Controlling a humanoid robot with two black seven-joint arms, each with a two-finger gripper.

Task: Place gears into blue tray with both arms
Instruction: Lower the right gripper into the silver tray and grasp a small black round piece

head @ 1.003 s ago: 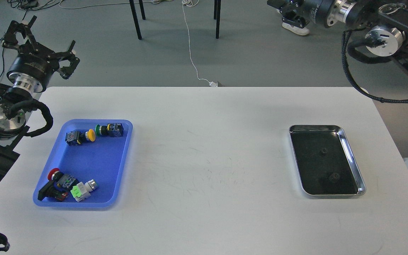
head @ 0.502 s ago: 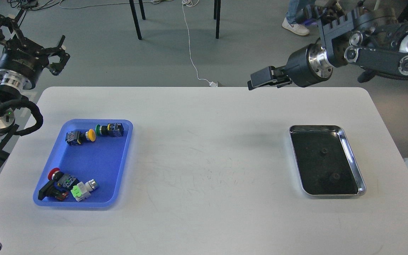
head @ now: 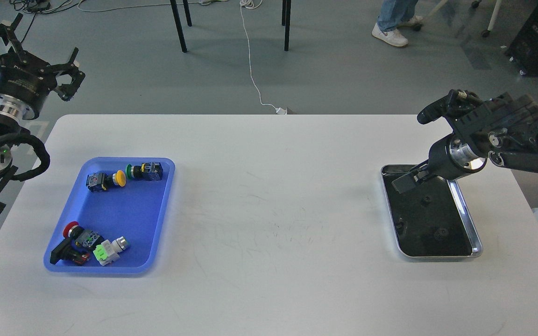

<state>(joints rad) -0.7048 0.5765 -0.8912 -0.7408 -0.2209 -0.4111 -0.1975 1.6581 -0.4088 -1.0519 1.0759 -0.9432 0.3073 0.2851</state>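
Note:
Two small black gears (head: 426, 200) (head: 442, 232) lie on the dark bottom of a silver metal tray (head: 477, 242) at the table's right. My right gripper (head: 403, 183) hangs over that tray's far left corner, apart from both gears; it shows dark and small, so its fingers cannot be told apart. The blue tray (head: 126, 210) rests at the table's left and holds several colourful push-button switches (head: 119, 177). My left gripper (head: 31, 49) is raised beyond the table's far left corner, open, with nothing between its fingers.
The white table (head: 269, 224) spreads between the two trays. Chair legs (head: 180, 28) and a white cable (head: 250, 60) are on the floor behind the table, and a person's feet (head: 390, 35) show at the far right.
My right arm has swung down and to the right, from above the table's far edge to over the silver tray. My left gripper has drifted slightly left and up.

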